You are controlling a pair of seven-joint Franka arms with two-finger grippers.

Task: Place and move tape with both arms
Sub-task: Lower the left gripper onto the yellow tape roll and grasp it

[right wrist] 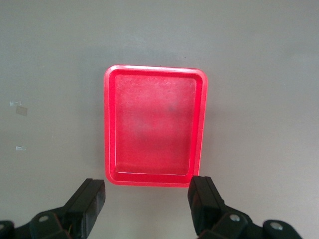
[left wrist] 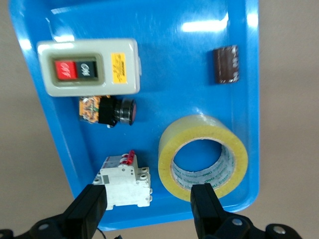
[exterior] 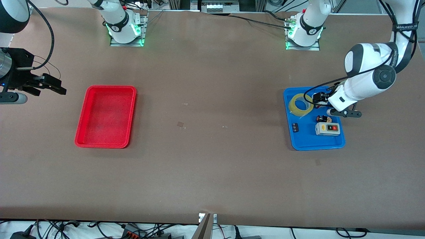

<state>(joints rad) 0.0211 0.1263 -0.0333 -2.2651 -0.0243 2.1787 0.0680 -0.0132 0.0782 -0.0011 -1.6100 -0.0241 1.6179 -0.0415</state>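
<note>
Amber tape (exterior: 300, 105) flat in blue tray (exterior: 315, 144), farthest corner, at worktop's left-arm end; left gripper (exterior: 319, 98) just beside, fingers (left wrist: 207, 204) spread. Right gripper (exterior: 49, 84) waiting, spread, near red tray (exterior: 99, 143).

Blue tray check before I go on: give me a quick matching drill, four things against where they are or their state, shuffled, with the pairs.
Things:
1. tape
2. switch box
3. left gripper
4. red tray

Places or states:
A. open, over the blue tray beside the tape
B. toward the right arm's end, nothing in it
C. lying flat in the blue tray
D. in the blue tray, nearer the front camera than the tape

Pairs: 1-C, 2-D, 3-A, 4-B
</note>
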